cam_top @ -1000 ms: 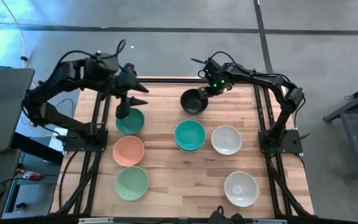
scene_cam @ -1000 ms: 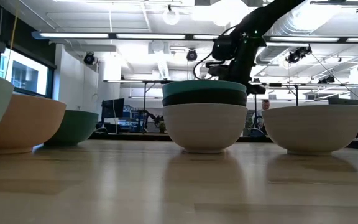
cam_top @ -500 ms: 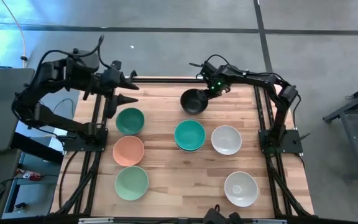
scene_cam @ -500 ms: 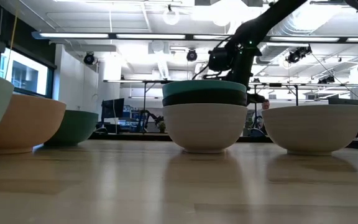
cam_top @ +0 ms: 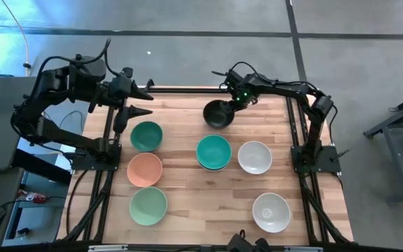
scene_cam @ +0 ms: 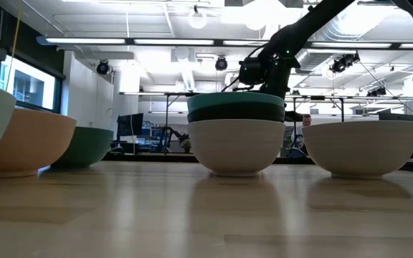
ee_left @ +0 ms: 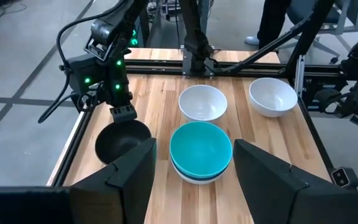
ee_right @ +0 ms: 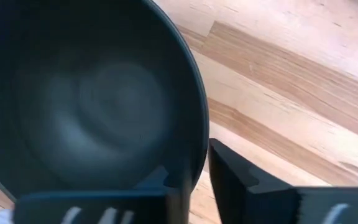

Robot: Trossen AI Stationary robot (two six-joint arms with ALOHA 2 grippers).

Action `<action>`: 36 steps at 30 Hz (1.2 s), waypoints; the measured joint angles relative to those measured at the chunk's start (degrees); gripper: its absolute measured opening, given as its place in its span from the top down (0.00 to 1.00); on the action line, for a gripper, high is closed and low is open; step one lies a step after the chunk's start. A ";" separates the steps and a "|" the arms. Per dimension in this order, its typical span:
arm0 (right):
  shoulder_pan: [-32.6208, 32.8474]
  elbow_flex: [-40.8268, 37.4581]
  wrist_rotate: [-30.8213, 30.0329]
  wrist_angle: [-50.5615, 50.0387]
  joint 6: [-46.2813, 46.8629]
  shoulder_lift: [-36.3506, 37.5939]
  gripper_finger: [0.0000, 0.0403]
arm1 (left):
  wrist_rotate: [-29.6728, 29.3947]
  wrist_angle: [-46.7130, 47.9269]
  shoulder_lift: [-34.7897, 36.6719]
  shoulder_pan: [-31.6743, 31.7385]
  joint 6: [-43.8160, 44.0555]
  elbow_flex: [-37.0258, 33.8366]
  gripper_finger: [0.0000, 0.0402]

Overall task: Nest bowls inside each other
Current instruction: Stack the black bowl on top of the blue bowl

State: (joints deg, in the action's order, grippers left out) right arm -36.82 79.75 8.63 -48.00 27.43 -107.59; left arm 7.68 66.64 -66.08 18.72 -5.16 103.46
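Since the earlier frame the left gripper (cam_top: 137,103) has drawn back off the green bowl (cam_top: 146,136), fingers apart; the right gripper (cam_top: 231,105) pinches the black bowl (cam_top: 217,114) by its rim at the worktop's (cam_top: 187,175) far edge — ready for lifting toward the stack (cam_top: 213,152).

A wooden table (cam_top: 187,175) of pale planks sits in a black metal frame (cam_top: 296,126) on a grey concrete floor (cam_top: 187,56). A dark line (cam_top: 152,32) crosses that floor beyond the table. In the low view, ceiling strip lights (scene_cam: 120,41) and a window (scene_cam: 20,86) show behind.
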 joint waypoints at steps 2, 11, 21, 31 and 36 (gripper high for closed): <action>0.15 0.00 -0.17 0.21 -0.70 0.00 0.97 | 0.01 0.01 -0.04 0.00 0.01 0.00 0.49; 0.57 0.00 -0.81 -0.56 -1.15 0.01 0.99 | 0.02 0.01 -0.02 0.00 0.01 0.00 0.49; 0.55 2.93 -0.43 -3.80 -1.57 0.02 1.00 | 0.02 0.01 -0.04 0.00 -0.01 0.00 0.49; 1.82 17.75 -1.69 -15.51 -3.04 0.11 1.00 | 0.04 0.29 -0.04 0.00 -0.01 0.00 0.49; 4.46 22.41 -0.90 -24.12 -3.31 0.11 1.00 | 0.04 1.30 -0.04 0.00 -0.01 0.00 0.49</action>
State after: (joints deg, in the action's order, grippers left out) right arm -32.36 102.15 7.73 -72.13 24.12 -107.48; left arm 7.73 67.94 -66.13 18.72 -5.17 103.46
